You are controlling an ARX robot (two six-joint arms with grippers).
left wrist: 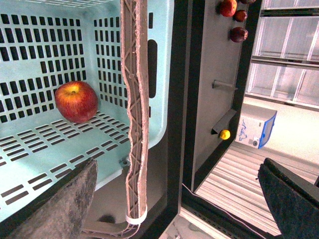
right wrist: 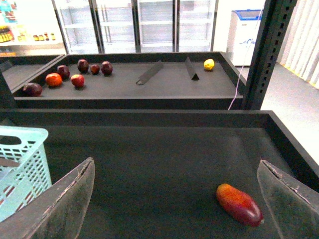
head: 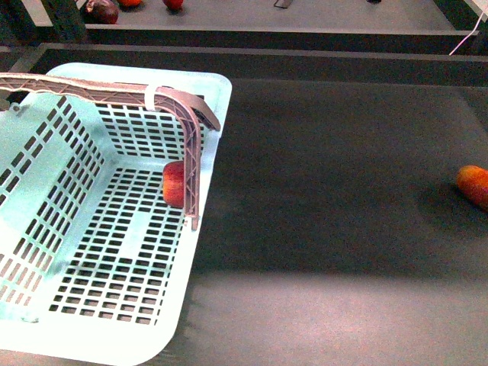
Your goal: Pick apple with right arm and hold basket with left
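Observation:
The red apple lies inside the pale turquoise basket against its right wall, half hidden behind the ribbed handle. Seen from the left wrist, the apple rests on the slotted floor of the basket. My left gripper is open, and the handle runs between its spread fingers without touching either. My right gripper is open and empty over the dark mat, well to the right of the basket. Neither arm shows in the front view.
An elongated orange-red fruit lies on the mat ahead of the right gripper, at the right edge in the front view. Beyond a raised black ledge, a far tray holds dark and red fruits and a yellow one.

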